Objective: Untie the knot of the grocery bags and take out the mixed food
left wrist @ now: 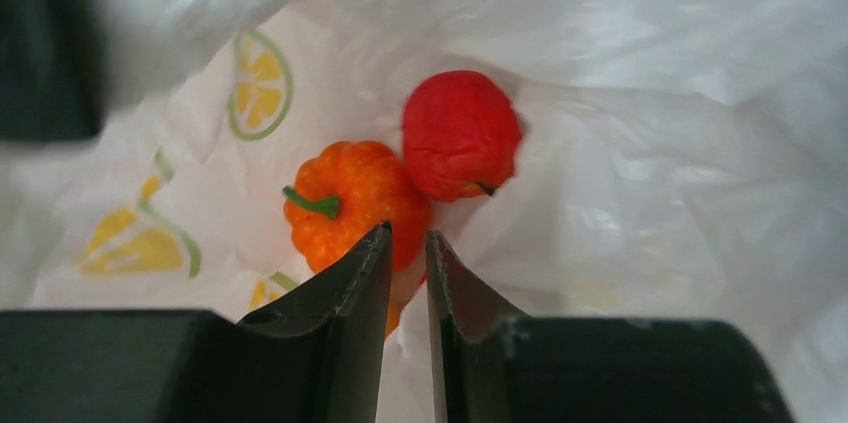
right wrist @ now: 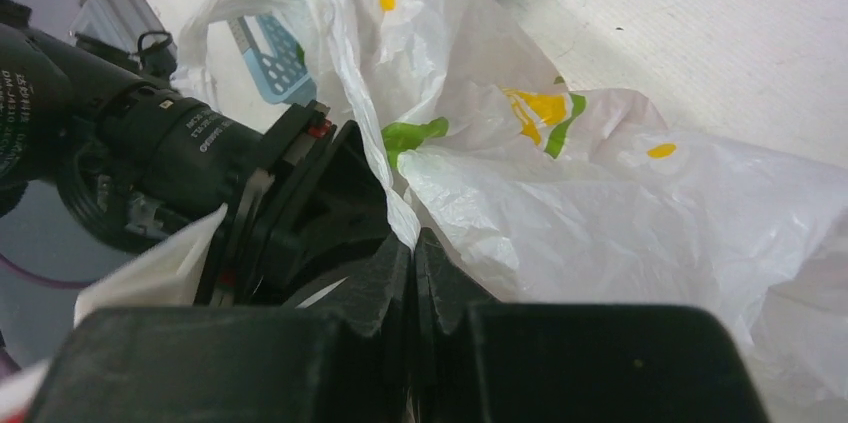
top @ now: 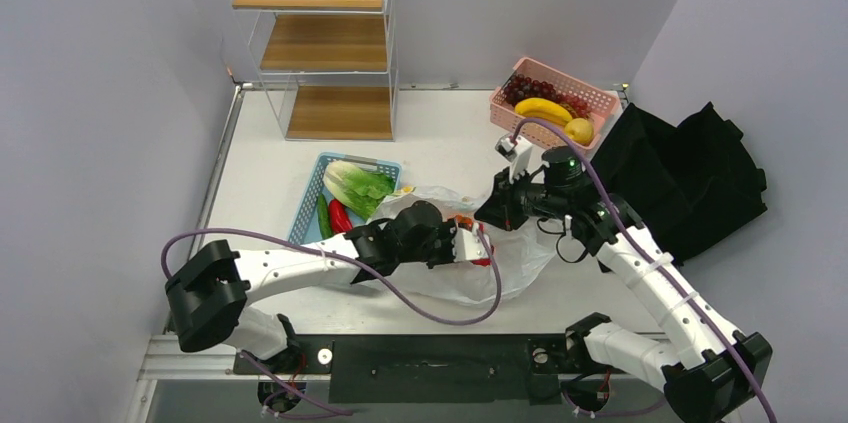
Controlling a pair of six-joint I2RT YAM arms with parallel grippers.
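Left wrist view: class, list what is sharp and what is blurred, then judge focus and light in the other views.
Left wrist: the pumpkin and red apple are fairly sharp, the dark shape at top left is blurred. Right wrist: the grocery bag is crisp and bright, without hard glare. Top external: even light, soft shadows.

Bright, even light (foreground edges blurry)

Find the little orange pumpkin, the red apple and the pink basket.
orange pumpkin (left wrist: 355,198), left wrist view, its ribbed body.
red apple (left wrist: 460,133), left wrist view, its middle.
pink basket (top: 596,97), top view, its far right wall.
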